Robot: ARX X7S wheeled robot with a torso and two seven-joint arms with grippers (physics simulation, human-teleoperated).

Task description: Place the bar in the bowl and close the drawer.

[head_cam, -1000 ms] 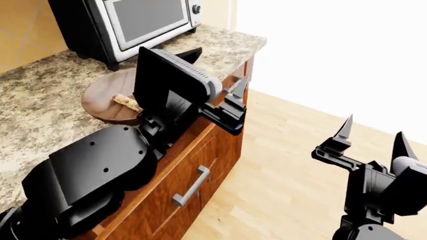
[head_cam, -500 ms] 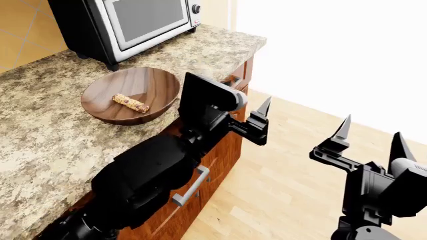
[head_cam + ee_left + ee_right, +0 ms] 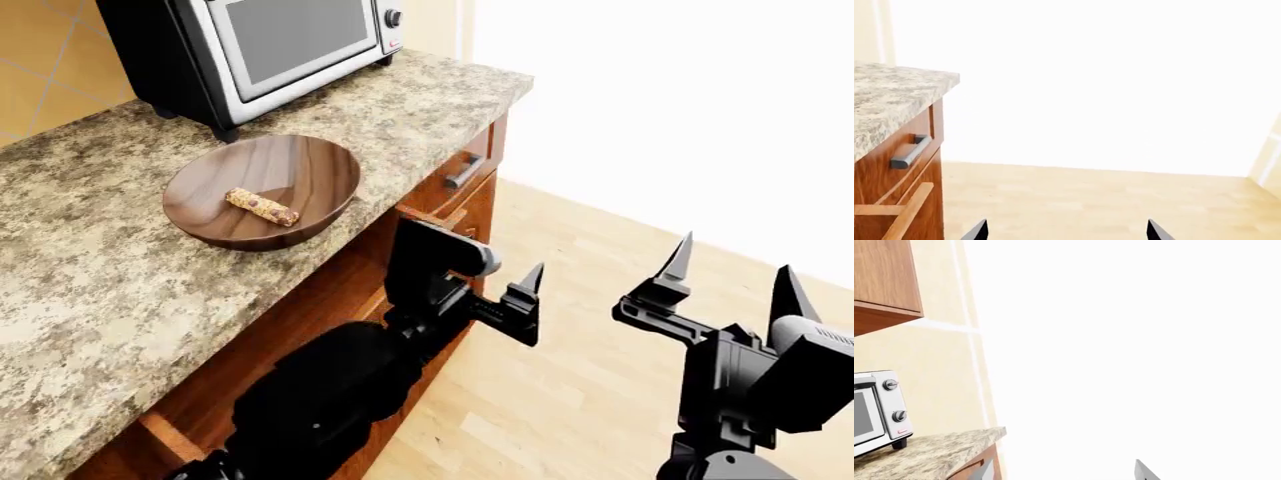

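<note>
The tan speckled bar [image 3: 262,207] lies inside the dark wooden bowl [image 3: 263,190] on the granite counter. Below the counter edge the drawer [image 3: 320,300] stands pulled out, and my left arm hides its front and handle. My left gripper [image 3: 518,303] hangs open and empty just off the drawer, lower than the counter and to the right of the bowl. In the left wrist view the left gripper [image 3: 1066,232] shows two spread tips over the floor, with the drawer's light top edge [image 3: 907,212] beside them. My right gripper [image 3: 734,275] [image 3: 1066,472] is open and empty, out over the floor.
A toaster oven [image 3: 254,50] [image 3: 874,410] stands at the back of the counter [image 3: 80,270]. A narrower drawer with a silver handle [image 3: 465,170] [image 3: 911,150] sits at the counter's end. Wooden floor [image 3: 587,360] lies to the right of the cabinets.
My left arm has swung off the counter from over the bowl, moving down and right in front of the drawer, uncovering the bowl and the bar. The right arm barely moved.
</note>
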